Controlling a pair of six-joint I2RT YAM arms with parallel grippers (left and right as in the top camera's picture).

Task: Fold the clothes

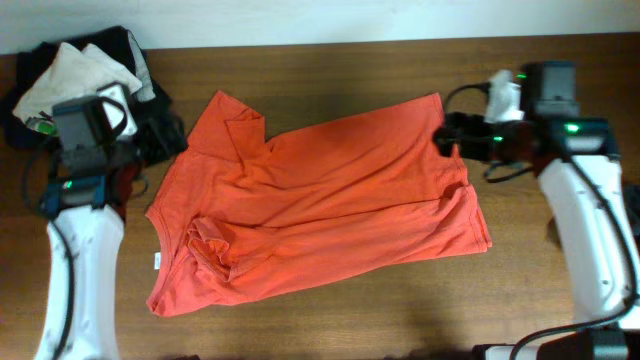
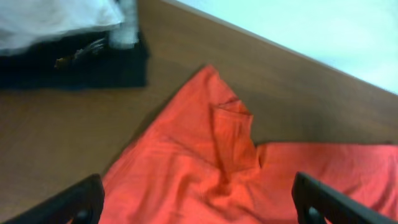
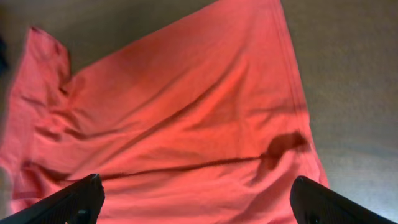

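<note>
Well, your orange shirt (image 1: 320, 200) lies rumpled on the bench (image 1: 350, 320) well below the left fingers (image 2: 84, 200) and right fingers (image 3: 81, 198), both wide open and empty; it looks soft, light and floppy, so pinch an edge or corner close to each.
</note>
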